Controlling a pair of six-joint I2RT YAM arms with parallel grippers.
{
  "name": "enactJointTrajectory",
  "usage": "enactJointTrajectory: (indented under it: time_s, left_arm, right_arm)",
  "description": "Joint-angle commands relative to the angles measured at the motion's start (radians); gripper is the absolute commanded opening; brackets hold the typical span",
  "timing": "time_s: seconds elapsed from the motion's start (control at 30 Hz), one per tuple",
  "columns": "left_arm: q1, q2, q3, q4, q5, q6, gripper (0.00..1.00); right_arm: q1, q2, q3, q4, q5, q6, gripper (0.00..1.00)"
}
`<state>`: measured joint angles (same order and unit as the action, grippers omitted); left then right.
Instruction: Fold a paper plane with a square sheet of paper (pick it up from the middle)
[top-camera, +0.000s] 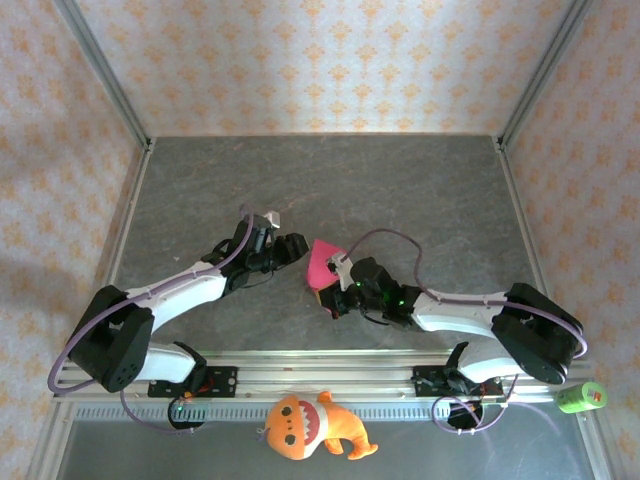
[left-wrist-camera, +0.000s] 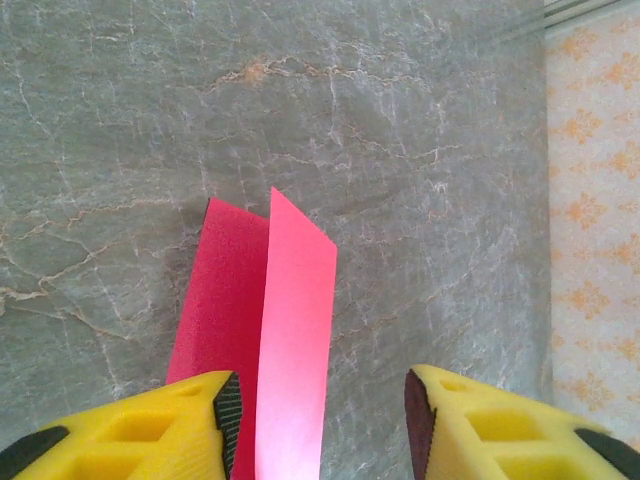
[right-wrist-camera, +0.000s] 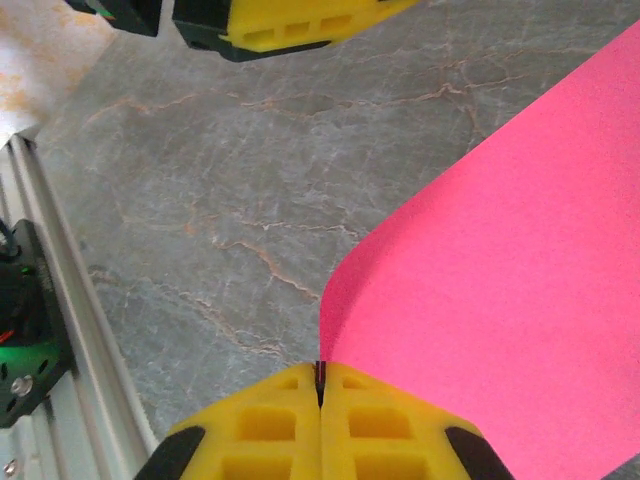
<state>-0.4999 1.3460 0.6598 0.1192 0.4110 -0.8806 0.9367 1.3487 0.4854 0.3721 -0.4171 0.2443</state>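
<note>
At the middle of the worktop (top-camera: 400, 190), between my two wrists, the paper (top-camera: 322, 265) stands up off the surface as a folded magenta-pink sheet, plain on every face I can see. From my left wrist it reads as two layers: a darker, reddish flap lying back and a brighter pink strip rising edge-on in front of it, each with a slanted top edge and crisp corners. From my right wrist it is one broad matte sweep, curving smoothly away from my fingertips without a sharp crease there. My right fingers (right-wrist-camera: 320, 400) are clenched tight, and the sheet's edge comes out of the seam between them, so they are grasping the paper. My left fingers (left-wrist-camera: 150, 430) are released, spread apart, with the pink strip passing just beside the inner black pad (left-wrist-camera: 228, 405); I cannot tell if it touches. Both pairs are yellow moulded blocks with hollow pockets. The worktop is grey, stone-like and veined with pale cracks.
</note>
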Motion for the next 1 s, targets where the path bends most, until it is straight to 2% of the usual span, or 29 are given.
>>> enactJointTrajectory:
  time_s: [0.0, 0.47, 0.73, 0.97]
  left_arm:
    - [0.003, 0.010, -0.003, 0.005, 0.023, 0.019, 0.45]
    - [-0.034, 0.249, 0.170, 0.001, 0.121, 0.090, 0.12]
    - [-0.064, 0.408, 0.225, -0.019, 0.119, 0.118, 0.07]
    - [-0.068, 0.478, 0.229, -0.045, 0.085, 0.157, 0.05]
  right_arm:
    - [-0.006, -0.022, -0.031, 0.046, -0.084, 0.023, 0.00]
    - [-0.018, -0.007, -0.064, 0.059, -0.130, 0.006, 0.00]
    - [-0.029, 0.020, -0.059, 0.061, -0.147, 0.001, 0.00]
    - [-0.036, 0.073, -0.028, 0.051, -0.178, 0.008, 0.00]
